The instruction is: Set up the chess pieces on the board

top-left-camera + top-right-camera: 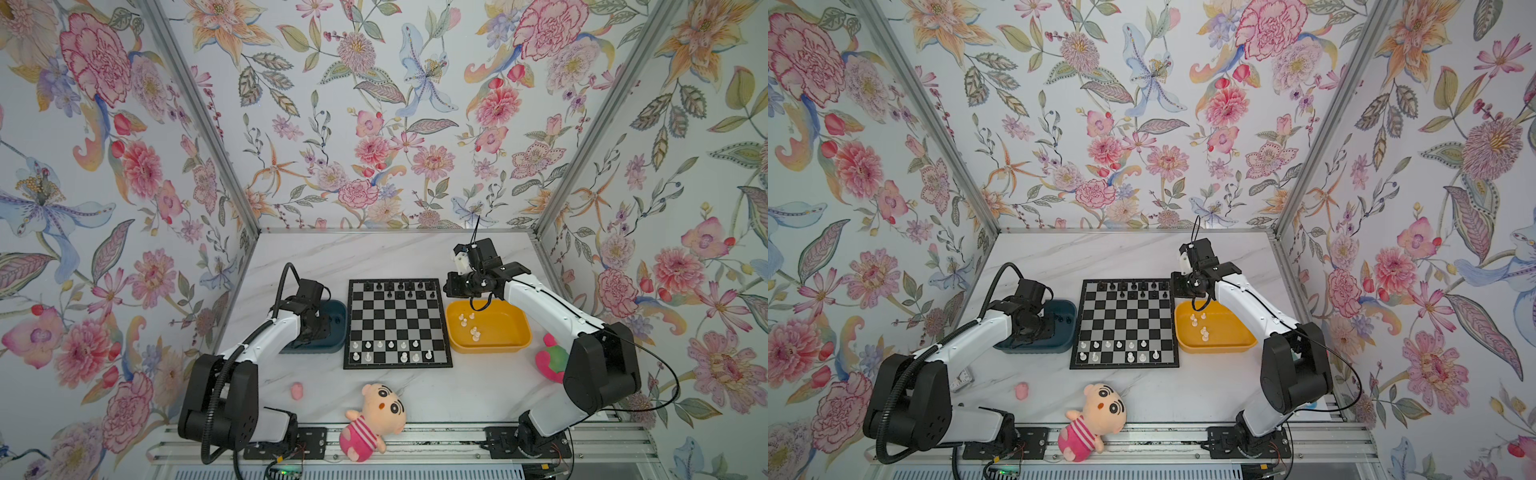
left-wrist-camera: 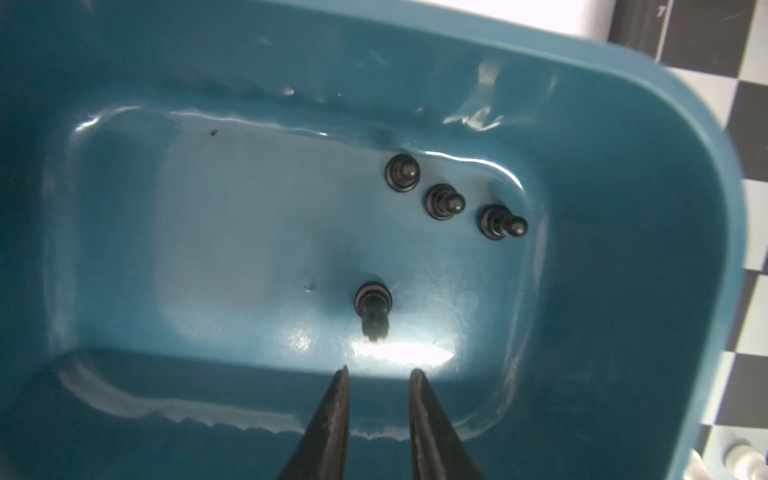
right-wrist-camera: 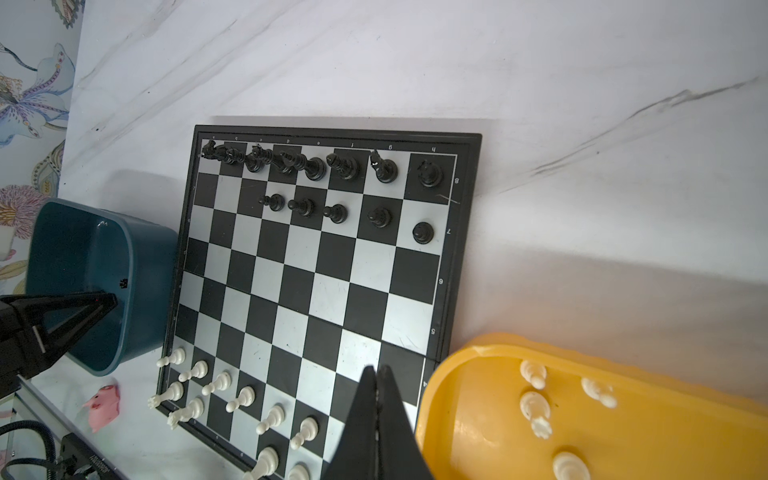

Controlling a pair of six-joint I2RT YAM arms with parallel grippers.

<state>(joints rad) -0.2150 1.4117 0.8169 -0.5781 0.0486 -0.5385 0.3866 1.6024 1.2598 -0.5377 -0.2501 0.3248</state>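
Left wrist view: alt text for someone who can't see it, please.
Four black chess pieces stand in a blue tray: three in a row by one corner, one alone nearer the left gripper, whose jaws are slightly apart and empty. The board shows past the rim.

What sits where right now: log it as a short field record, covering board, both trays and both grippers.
board: black pieces on the far two rows, white pieces on the near two, both sides incomplete
blue tray: four loose black pieces inside
yellow tray: several loose white pieces inside
left gripper: open, over the blue tray, holding nothing
right gripper: shut, empty, raised near the board's edge by the yellow tray
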